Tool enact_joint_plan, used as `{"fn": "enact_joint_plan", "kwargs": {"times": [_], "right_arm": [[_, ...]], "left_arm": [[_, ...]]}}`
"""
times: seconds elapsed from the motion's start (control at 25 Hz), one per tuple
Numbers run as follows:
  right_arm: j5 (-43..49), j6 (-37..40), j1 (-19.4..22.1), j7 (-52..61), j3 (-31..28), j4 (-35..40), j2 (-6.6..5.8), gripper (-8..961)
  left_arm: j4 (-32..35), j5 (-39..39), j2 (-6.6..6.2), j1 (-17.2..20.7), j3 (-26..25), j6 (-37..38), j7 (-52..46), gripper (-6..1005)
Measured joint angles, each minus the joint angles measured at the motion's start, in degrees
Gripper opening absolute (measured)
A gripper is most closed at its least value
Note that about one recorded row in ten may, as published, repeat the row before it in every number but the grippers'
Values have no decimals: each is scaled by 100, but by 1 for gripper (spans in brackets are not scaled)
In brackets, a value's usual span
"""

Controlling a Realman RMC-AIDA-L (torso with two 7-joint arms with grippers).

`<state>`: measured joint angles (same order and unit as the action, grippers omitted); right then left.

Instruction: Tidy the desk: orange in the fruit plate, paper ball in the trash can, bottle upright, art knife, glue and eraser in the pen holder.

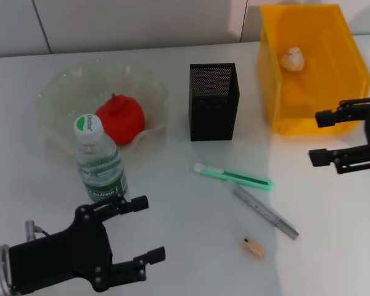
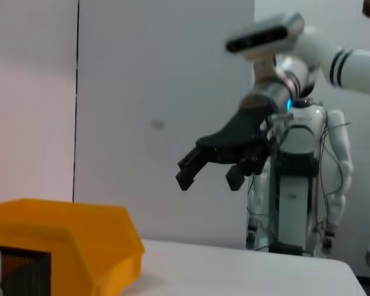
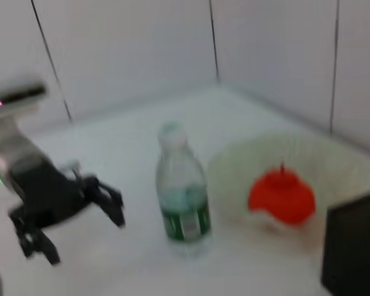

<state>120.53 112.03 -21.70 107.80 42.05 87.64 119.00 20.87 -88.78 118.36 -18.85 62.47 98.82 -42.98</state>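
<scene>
The orange (image 1: 119, 119) sits in the fruit plate (image 1: 61, 92), toward the plate's 4 o'clock side. The bottle (image 1: 98, 161) stands upright just off the plate's rim at 6 o'clock. The paper ball (image 1: 293, 58) lies inside the trash can (image 1: 333, 92), which stands at 3 o'clock from the pen holder (image 1: 214, 102).

On the desk (image 1: 185, 246) at 6 o'clock from the holder lies the art knife (image 1: 234, 176), green with a white tip. The grey glue stick (image 1: 265, 213) lies at the knife's 5 o'clock, nearly touching it. The eraser (image 1: 253, 248) lies alone at 6 o'clock from the glue.

The left gripper (image 1: 142, 228) hovers at 6 o'clock from the bottle, jaws spread and empty. The right gripper (image 1: 320, 137) hangs at the can's 5 o'clock corner, jaws apart, holding nothing.
</scene>
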Motion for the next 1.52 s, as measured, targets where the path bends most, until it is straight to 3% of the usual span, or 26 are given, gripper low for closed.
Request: {"fn": "enact_joint_plan", "kwargs": {"times": [0.04, 0.2, 0.28, 0.4, 0.72, 1.0, 1.52], "right_arm": [[0, 0, 0, 0, 0, 0, 0, 742], [1236, -139, -515, 1554, 1109, 734, 2, 741], [1483, -150, -666, 1849, 1303, 755, 2, 741], [2054, -340, -1141, 2751, 1876, 594, 15, 741], [3086, -1040, -1738, 3186, 3096, -137, 15, 729], [3164, -1808, -2177, 3315, 3665, -1183, 49, 714], [2767, -2789, -2580, 3427, 4279, -2303, 58, 688]], "left_arm": [[-4, -12, 5, 1, 3, -18, 0, 802], [-39, -34, 4, 45, 16, -58, 6, 802], [-49, -35, -5, 82, 17, -59, 9, 802], [-51, -35, -6, 89, 18, -59, 9, 802], [-61, -41, -11, 65, 28, -73, -9, 802], [-65, -43, -2, 47, 28, -74, -31, 802], [-66, -42, -5, -40, 28, -106, -53, 802]]}}
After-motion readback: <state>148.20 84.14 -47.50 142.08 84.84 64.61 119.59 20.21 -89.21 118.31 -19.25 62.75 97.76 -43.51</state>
